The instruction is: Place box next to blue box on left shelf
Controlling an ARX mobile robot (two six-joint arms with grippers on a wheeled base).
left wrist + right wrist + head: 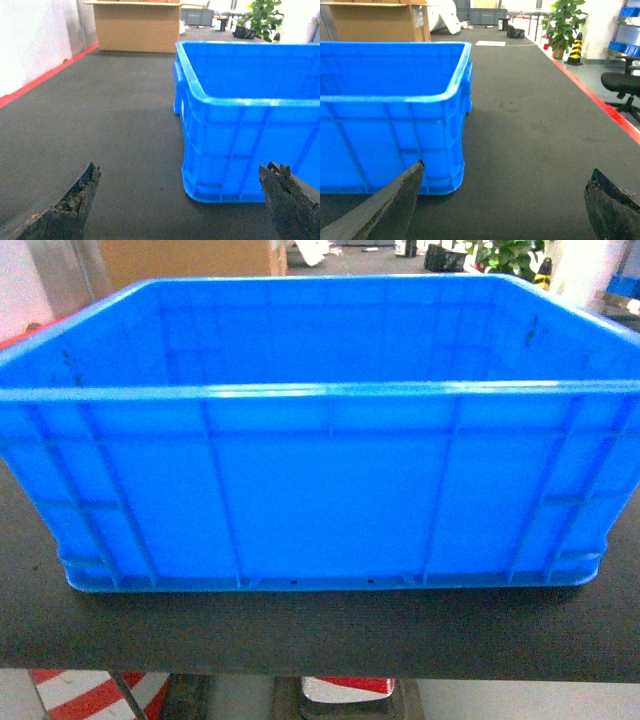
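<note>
The blue box [310, 490] is sitting upright and open-topped on the dark worktop [320, 640], filling the centre of the head view. The left gripper [180, 200] is hovering low at the box's 9 o'clock side, jaws spread wide and holding nothing. The right gripper [505, 200] is hovering at its 3 o'clock side, jaws likewise apart. A cardboard carton [137, 27] is standing at 12 o'clock, well apart.

Left gripper [180, 192]: jaws spread wide, nothing between them, fingertips [82, 192] worn and dark.
Right gripper [505, 192]: jaws spread wide, gripping nothing.
Head view: neither arm visible.
</note>
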